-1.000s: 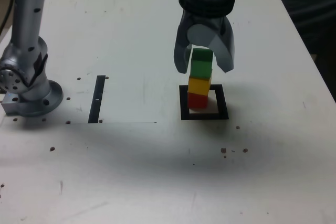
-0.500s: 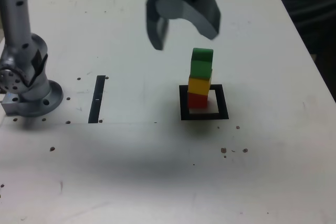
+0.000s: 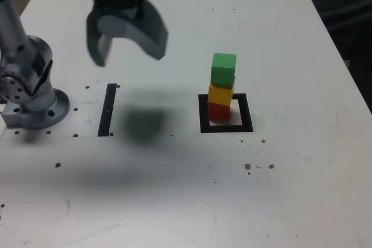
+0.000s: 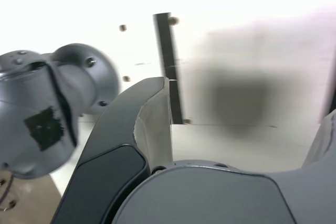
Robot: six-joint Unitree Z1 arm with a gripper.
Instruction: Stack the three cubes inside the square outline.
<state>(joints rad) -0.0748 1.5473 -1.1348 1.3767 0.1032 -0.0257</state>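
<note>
Hand (image 3: 129, 50) wide open, empty, well apart from cube stack (image 3: 221, 86).

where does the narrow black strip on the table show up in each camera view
Exterior view: the narrow black strip lies on the table at the exterior view's left, between the arm's base and the square outline, below the raised gripper.
Wrist view: the strip runs beside the gripper's dark finger.
Shared landmark: the arm's base, next to the strip in both views.
</note>
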